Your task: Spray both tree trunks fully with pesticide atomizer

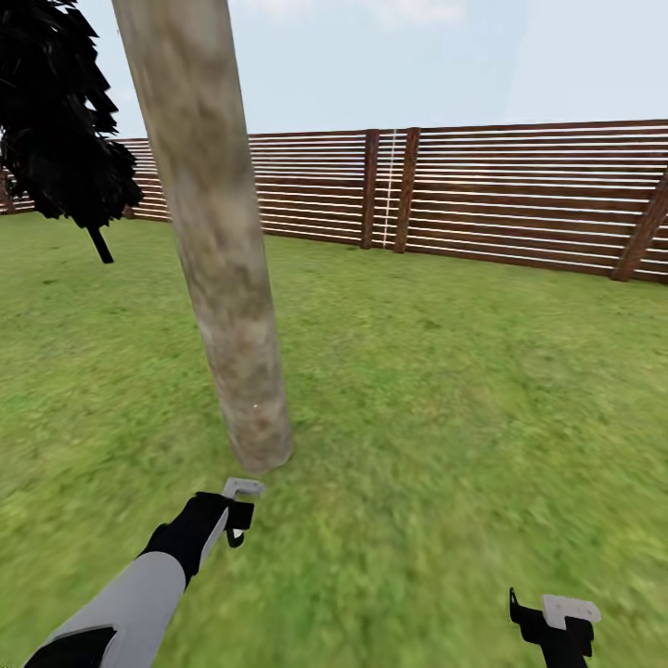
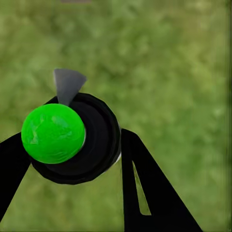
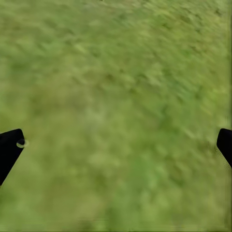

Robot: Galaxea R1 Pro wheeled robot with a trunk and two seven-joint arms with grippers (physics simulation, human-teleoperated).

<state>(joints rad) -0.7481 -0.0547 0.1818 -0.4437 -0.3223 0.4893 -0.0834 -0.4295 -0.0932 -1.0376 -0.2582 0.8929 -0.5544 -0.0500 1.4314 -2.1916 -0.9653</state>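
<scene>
Down at the lower left of the head view, the left tool (image 1: 237, 520) is reaching forward over the grass, and it is clamping the pesticide atomizer (image 1: 239, 501), whose thin grey spray head is poking out above the black fingers toward the base of the trunk. In the left wrist view the atomizer (image 2: 77, 137) is showing end-on as a round black body with a bright green glossy ball on it and a small grey wedge sticking out from its rim; the two black fingers (image 2: 145, 188) are pressing in on either side of it, with blurred lawn behind.

At the lower right corner of the head view, the right tool (image 1: 555, 623) is hanging low with its white tab catching the light. In the right wrist view its fingers (image 3: 9, 150) are sitting at the far edges of the frame, spread wide apart over grass.

Just beyond the atomizer, the tree trunk (image 1: 209, 232) is rising as a thick, mottled grey-beige column, leaning toward the upper left. The floor (image 1: 445, 390) is stretching away as green grass. A dark, drooping conifer (image 1: 56, 121) is standing at the upper left, and the brown slatted fence (image 1: 520, 199) is closing off the garden at the back.
</scene>
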